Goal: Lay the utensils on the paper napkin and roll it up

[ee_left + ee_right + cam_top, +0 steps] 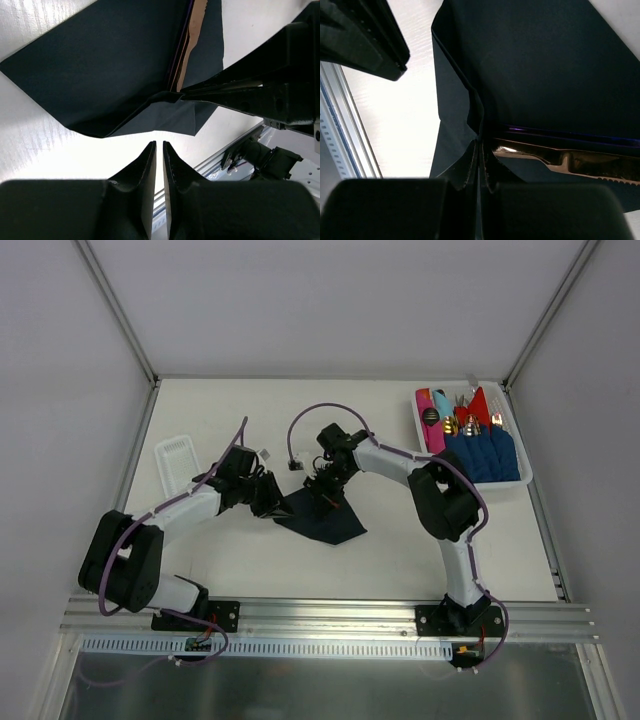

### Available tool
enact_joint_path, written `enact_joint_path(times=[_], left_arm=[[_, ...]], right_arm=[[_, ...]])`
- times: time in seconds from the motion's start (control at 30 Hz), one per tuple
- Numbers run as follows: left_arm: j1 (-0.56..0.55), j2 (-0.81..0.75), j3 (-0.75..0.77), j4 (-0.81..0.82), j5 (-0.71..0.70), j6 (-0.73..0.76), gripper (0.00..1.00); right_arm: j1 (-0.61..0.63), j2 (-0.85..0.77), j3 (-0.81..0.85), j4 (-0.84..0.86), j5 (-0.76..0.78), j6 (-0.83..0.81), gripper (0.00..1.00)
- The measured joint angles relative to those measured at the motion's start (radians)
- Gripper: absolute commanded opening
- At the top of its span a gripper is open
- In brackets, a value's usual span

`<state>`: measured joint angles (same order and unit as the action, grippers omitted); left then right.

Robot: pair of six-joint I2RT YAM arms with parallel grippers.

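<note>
Paper napkin (325, 525) diamond-wise, corner pointing near-side; R claw (479, 147) pinches its fold; L claw (159, 146) near-closed, empty.

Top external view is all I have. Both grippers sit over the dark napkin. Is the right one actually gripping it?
Observer: Yes. The right wrist view shows the right gripper shut on a folded edge of the paper napkin.
Operator: Any utensils in there?
Observer: A copper-coloured knife lies in the napkin's fold, with a purple utensil beside it.
Operator: And the left?
Observer: The left gripper is nearly closed, with a thin slit between its jaws, and holds nothing. The napkin lies just beyond its tips.
</note>
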<state>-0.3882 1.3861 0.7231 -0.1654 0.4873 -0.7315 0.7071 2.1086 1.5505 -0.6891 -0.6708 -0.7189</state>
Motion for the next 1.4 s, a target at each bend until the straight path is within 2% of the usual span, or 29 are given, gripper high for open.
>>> enact_joint_path(times=[0.9,0.93,1.03,1.07,1.17,1.3,1.4], left_arm=[[-0.025,0.236,0.053,0.061,-0.002,-0.048,0.00],[-0.025,0.248,0.055,0.063,-0.003,-0.054,0.00],[-0.025,0.280,0.057,0.063,-0.011,-0.079,0.00],[-0.025,0.291,0.057,0.063,-0.017,-0.090,0.00],[-0.025,0.297,0.058,0.063,-0.017,-0.121,0.00],[-0.025,0.297,0.055,0.065,-0.023,-0.161,0.00],[-0.025,0.297,0.047,0.074,-0.026,-0.204,0.00]], right_arm=[[-0.025,0.053,0.053,-0.029,-0.011,-0.005,0.02],[-0.025,0.055,0.056,-0.031,-0.011,-0.005,0.04],[-0.026,0.060,0.073,-0.040,-0.011,0.001,0.22],[-0.027,0.061,0.085,-0.048,-0.010,0.005,0.37],[-0.037,0.061,0.126,-0.062,-0.012,0.030,0.59],[-0.076,0.038,0.170,-0.065,-0.025,0.069,0.61],[-0.118,-0.016,0.177,-0.069,-0.027,0.106,0.53]])
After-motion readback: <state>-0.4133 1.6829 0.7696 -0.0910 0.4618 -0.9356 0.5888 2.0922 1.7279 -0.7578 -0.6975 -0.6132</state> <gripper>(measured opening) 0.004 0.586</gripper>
